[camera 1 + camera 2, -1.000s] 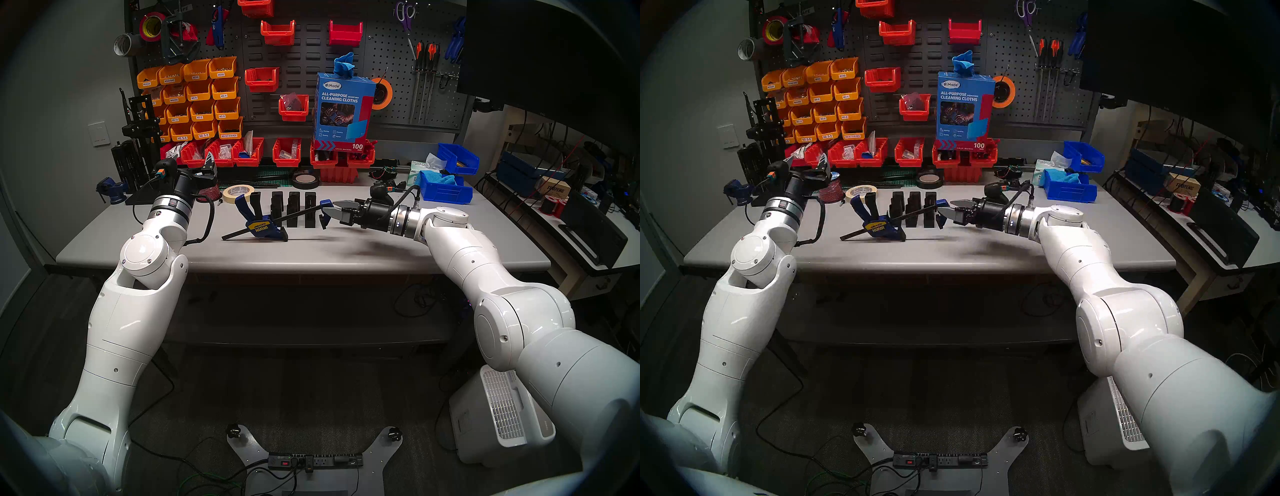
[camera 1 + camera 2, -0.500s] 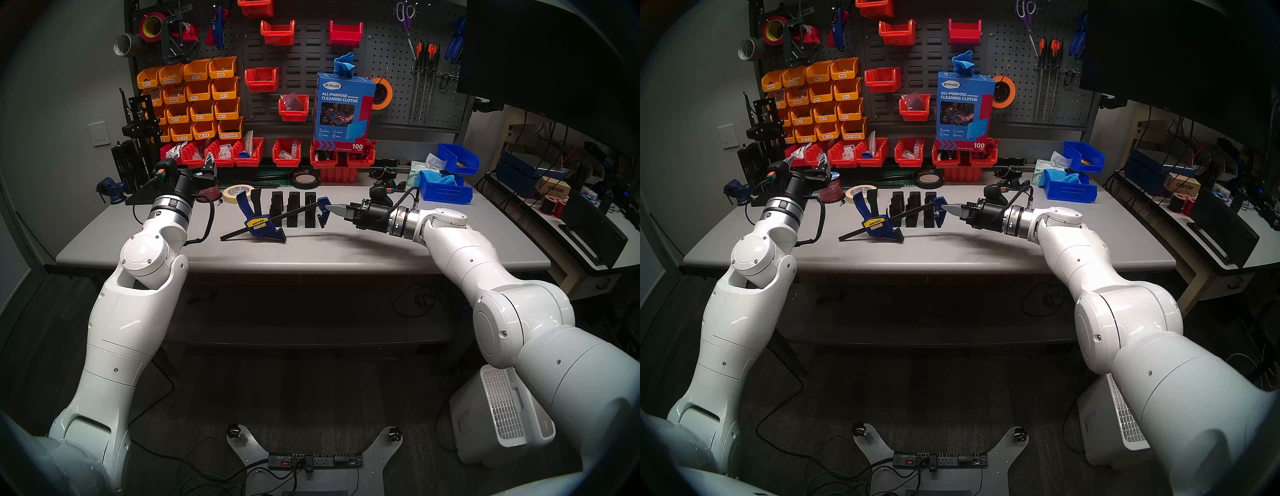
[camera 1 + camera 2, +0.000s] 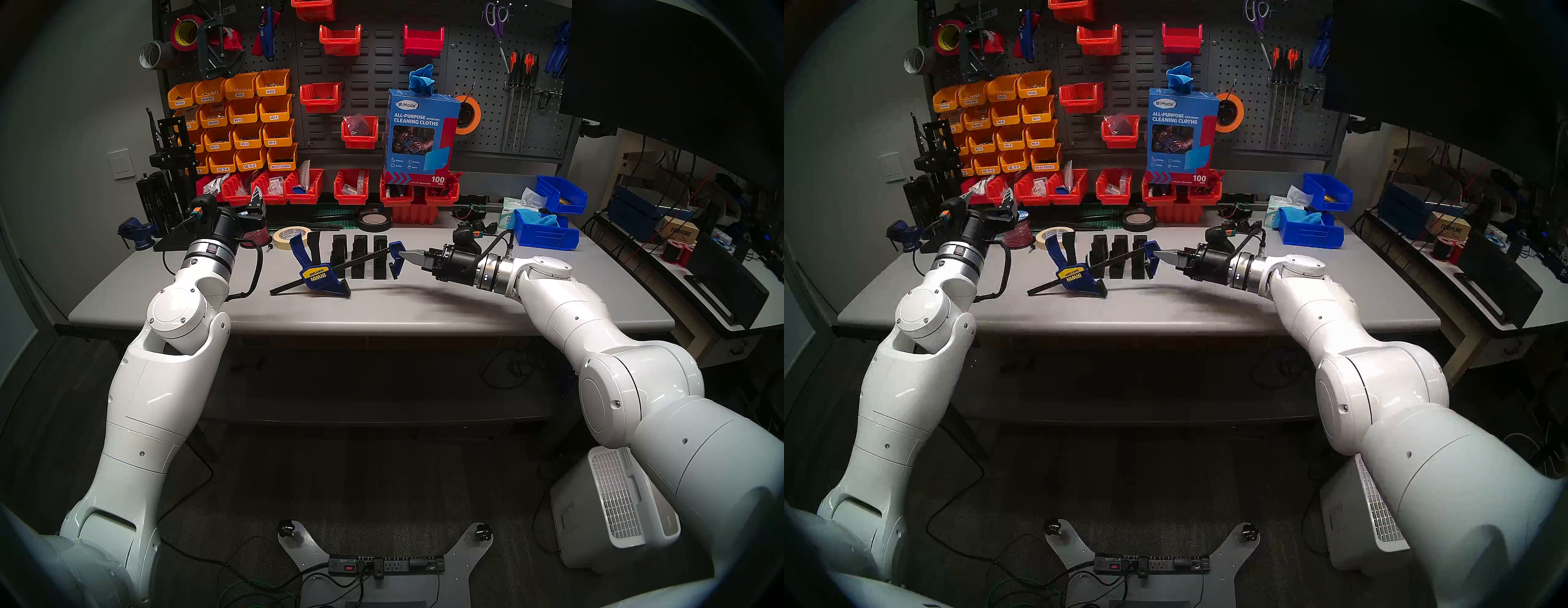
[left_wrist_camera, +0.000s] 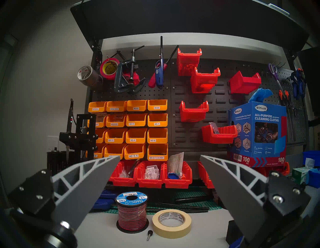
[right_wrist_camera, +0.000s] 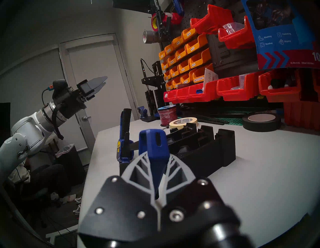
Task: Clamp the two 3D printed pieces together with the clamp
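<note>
The right tool (image 3: 408, 256) is clamped on the clamp (image 3: 324, 275), apparently its end jaw; its bar slants leftward before the 3D printed pieces (image 3: 359, 256).

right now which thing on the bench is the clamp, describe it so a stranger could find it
On the grey workbench, mid-table before three black blocks, lies the clamp. The right gripper pinches its far blue jaw. Only it has a yellow IRWIN label and a long thin black bar.

Dim indoor light, fisheye dark rims, blurred near claw (image 5: 156, 175)
</note>
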